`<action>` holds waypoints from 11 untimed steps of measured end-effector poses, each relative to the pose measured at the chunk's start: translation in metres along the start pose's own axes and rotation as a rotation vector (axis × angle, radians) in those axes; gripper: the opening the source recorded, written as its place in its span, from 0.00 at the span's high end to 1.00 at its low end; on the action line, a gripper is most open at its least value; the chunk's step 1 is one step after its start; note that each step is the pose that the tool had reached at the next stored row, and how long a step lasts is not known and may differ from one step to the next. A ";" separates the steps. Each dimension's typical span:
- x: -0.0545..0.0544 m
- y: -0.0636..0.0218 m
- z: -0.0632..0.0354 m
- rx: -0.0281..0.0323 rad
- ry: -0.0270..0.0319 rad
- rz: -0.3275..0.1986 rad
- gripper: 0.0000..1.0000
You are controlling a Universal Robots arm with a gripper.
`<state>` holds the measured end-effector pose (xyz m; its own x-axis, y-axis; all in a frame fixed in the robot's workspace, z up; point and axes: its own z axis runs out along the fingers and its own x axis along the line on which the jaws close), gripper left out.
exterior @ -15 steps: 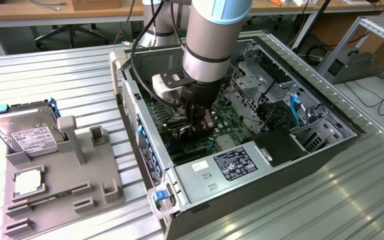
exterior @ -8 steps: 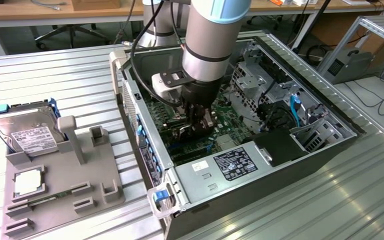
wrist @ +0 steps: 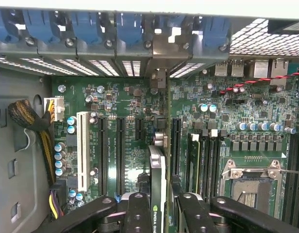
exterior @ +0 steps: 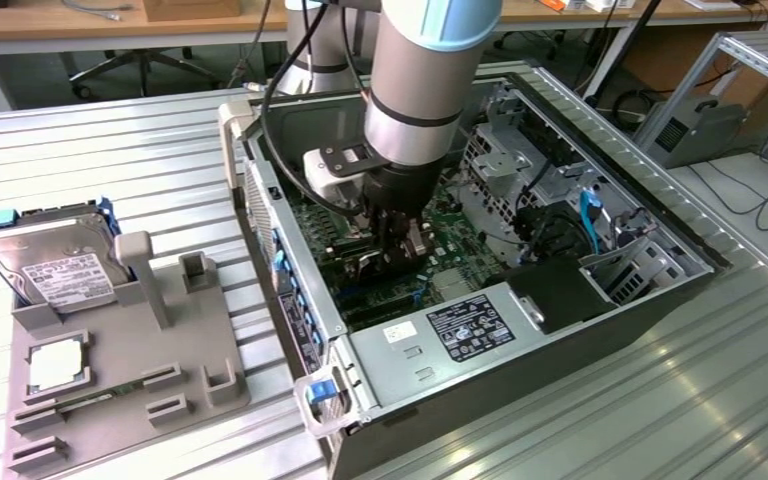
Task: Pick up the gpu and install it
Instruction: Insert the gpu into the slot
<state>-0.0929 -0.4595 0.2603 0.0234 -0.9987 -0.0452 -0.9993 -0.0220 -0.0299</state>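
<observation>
The exterior view takes in the whole bench: an open case (exterior: 491,250) lies on its side on the ribbed metal table (exterior: 117,160), and the arm (exterior: 418,90) reaches down into it, its gripper (exterior: 404,245) low over the green motherboard (exterior: 444,250) near the case's rear wall. Off the case, toward the table's edge at the exterior view's left, a grey holder (exterior: 131,360) carries a hard drive (exterior: 51,265) standing at its far end and a small square CPU (exterior: 57,365) lying flat nearer the front. A power supply (exterior: 464,330) with a label fills the case's near corner. The wrist view looks along the motherboard (wrist: 135,131) instead and shows what the other cannot: the gpu (wrist: 157,184) stands on edge between the two black fingers (wrist: 137,213), which are clamped on its faces, one on each side. Its thin edge runs away from the gripper (wrist: 159,213) toward the blue slot latches (wrist: 130,26) on the rear wall, and its metal bracket (wrist: 159,80) sits at that wall. The card lines up between black expansion slots (wrist: 120,155), with a white slot (wrist: 82,150) further aside and the empty CPU socket (wrist: 251,184) on the other side.
</observation>
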 end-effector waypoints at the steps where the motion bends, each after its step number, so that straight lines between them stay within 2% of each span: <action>1: 0.000 0.0000 0.0000 0.0000 0.0000 0.000 0.74; 7: 0.000 0.0002 0.0003 0.0003 -0.0006 0.001 0.73; 10: 0.000 0.0000 0.0000 0.0000 0.0000 0.000 0.55; 11: 0.000 0.0000 0.0000 0.0001 -0.0001 0.000 0.55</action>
<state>-0.0929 -0.4595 0.2603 0.0234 -0.9987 -0.0453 -0.9993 -0.0220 -0.0300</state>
